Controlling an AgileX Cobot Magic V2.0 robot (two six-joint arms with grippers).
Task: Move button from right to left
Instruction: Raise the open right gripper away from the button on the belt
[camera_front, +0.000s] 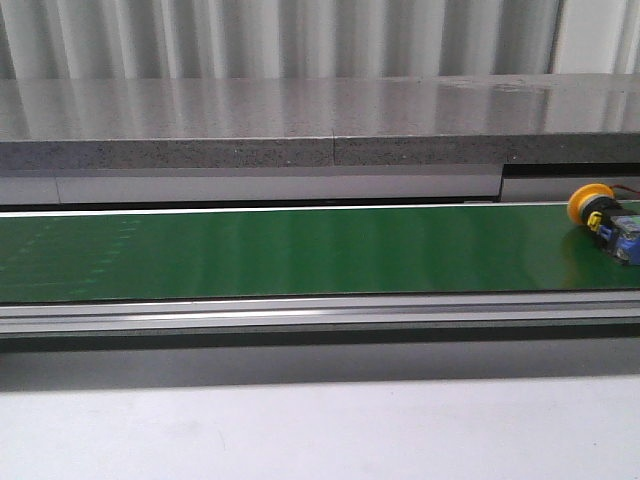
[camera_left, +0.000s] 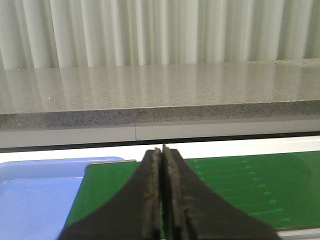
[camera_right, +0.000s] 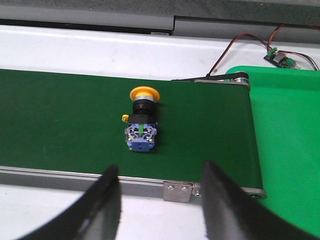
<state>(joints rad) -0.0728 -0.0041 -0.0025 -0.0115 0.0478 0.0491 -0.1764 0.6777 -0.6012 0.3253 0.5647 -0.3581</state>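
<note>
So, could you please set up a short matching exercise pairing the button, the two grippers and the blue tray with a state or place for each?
Things:
1. button
2. left gripper
3. right gripper
4. blue tray

States or places:
A. fingers wide apart
B. past the left end of the green belt
C. fingers pressed together, holding nothing
D. lying on its side near the belt's right end

Pairs: 1-D, 2-C, 3-A, 4-B
</note>
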